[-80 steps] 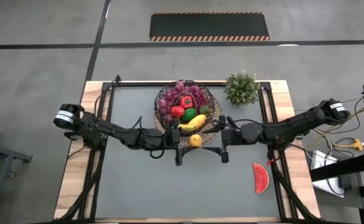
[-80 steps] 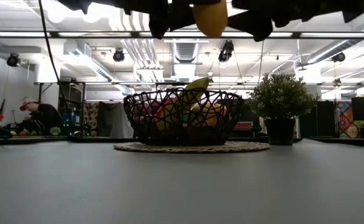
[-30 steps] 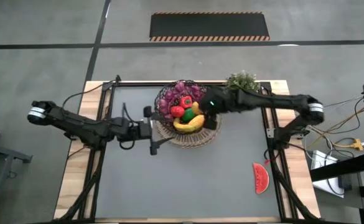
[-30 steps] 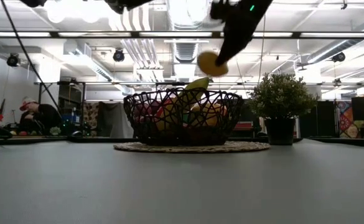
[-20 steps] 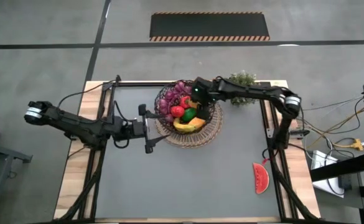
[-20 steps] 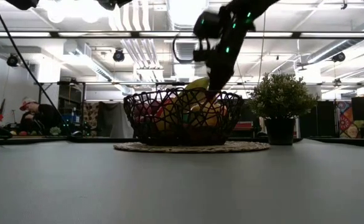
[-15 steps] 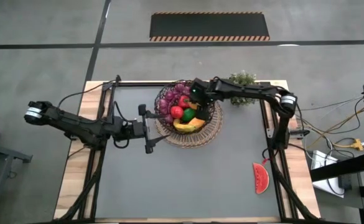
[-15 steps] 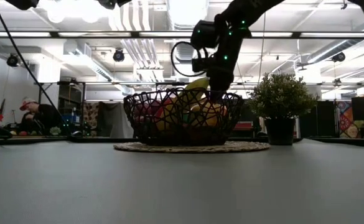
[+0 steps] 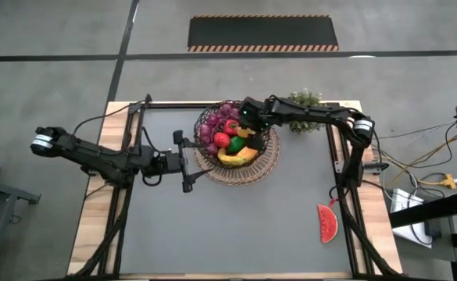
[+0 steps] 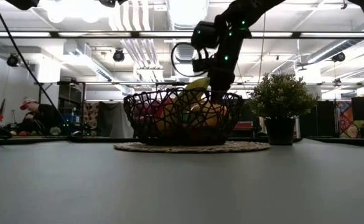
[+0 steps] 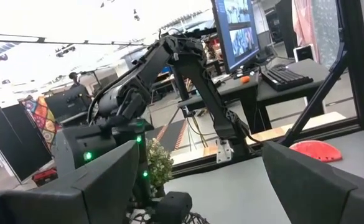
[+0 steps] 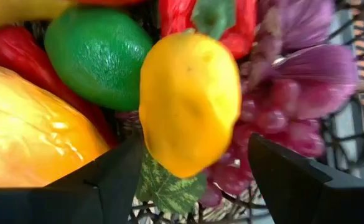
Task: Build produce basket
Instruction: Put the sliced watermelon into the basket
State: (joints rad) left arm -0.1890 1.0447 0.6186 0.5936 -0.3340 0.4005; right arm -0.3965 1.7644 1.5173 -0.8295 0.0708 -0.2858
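The dark wire basket (image 9: 269,153) stands on its tan mat (image 9: 251,175) at the table's far middle. It holds grapes, red peppers, a green lime (image 12: 98,56) and a banana. My right gripper (image 9: 248,129) reaches down into the basket, fingers apart, with a yellow lemon-like fruit (image 12: 188,102) between them, lying over the grapes (image 12: 275,112). My left gripper (image 9: 186,161) is open and empty, above the table just left of the basket. A red watermelon slice (image 9: 326,222) lies flat on the table at the near right. My right gripper points down into the basket with the yellow fruit between its fingers. Grapes show in a gap between the fruit and one finger (image 12: 294,180). I cannot tell whether the other finger (image 12: 101,186) touches the fruit's side (image 12: 147,140).
A bushy green potted plant (image 9: 303,104) stands right of the basket at the far edge, under my right arm. Dark rails run along the table's left, right and far sides. The grey table top (image 9: 236,226) stretches out in front of the basket.
My right gripper has gone down and toward the table's left, carrying the yellow fruit from above the basket's right rim into the basket among the other produce, and is still moving, its fingers opening. My left gripper has drawn back a little toward the table's left.
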